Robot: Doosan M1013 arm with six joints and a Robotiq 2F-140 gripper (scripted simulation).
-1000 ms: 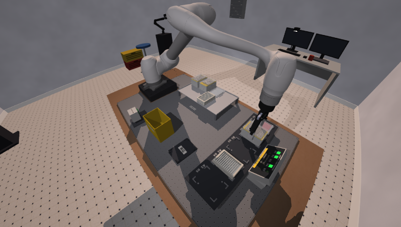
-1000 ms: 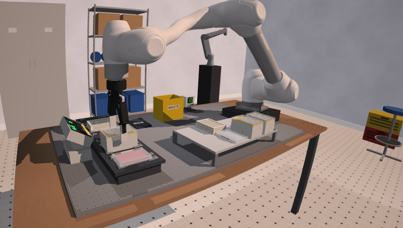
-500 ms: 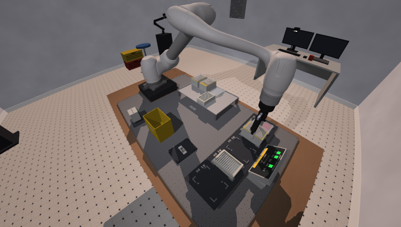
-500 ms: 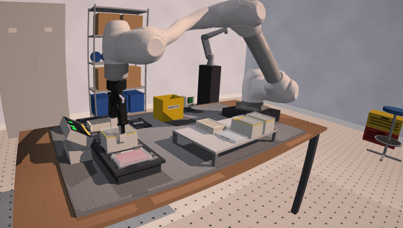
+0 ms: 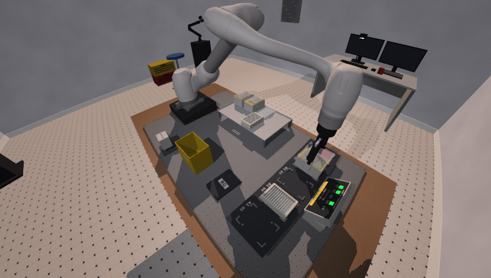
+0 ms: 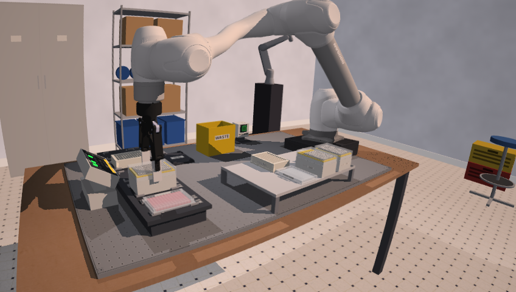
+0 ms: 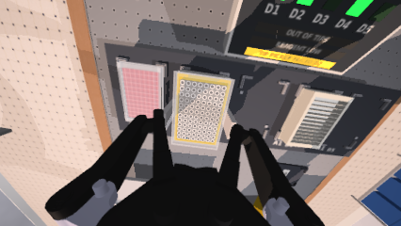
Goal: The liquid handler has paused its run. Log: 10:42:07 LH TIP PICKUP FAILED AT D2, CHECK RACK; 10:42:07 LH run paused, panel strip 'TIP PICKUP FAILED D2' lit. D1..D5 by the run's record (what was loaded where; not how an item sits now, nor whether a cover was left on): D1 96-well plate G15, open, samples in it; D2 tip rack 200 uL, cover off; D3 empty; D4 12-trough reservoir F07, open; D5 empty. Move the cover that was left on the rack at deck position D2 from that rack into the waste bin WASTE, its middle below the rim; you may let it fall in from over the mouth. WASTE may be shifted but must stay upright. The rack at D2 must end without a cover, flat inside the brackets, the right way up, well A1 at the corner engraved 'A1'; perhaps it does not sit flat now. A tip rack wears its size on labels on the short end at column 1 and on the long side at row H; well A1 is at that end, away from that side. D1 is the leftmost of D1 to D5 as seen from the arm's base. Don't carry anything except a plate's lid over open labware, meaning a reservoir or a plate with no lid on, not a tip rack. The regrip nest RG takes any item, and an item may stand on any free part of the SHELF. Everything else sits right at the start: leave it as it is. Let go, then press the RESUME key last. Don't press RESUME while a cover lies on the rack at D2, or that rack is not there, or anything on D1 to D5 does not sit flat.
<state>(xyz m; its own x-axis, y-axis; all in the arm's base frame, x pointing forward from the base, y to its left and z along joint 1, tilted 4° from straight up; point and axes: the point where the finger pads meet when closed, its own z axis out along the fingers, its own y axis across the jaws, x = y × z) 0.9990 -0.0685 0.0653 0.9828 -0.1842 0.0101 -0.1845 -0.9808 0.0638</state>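
Note:
The tip rack (image 5: 311, 162) with a yellow rim stands at D2, and a clear cover (image 7: 201, 109) lies over its tips, showing as a pale border around the rack. The rack also shows in the exterior view (image 6: 151, 175). My gripper (image 7: 199, 108) points straight down over the rack, one finger on each long side, and is shut on the cover. It also shows in the top and exterior views (image 5: 312, 158) (image 6: 154, 166). The yellow WASTE bin (image 5: 193, 151) (image 6: 216, 137) stands upright far across the deck near the arm's base.
The open pink plate (image 7: 139, 89) (image 6: 167, 201) sits at D1 right beside the rack. The reservoir (image 7: 317, 118) (image 5: 278, 200) sits at D4. The control panel (image 5: 327, 201) with a lit yellow strip stands beside the deck. The RG nest (image 5: 221, 186) and the shelf (image 5: 256, 120) with several racks lie toward the bin.

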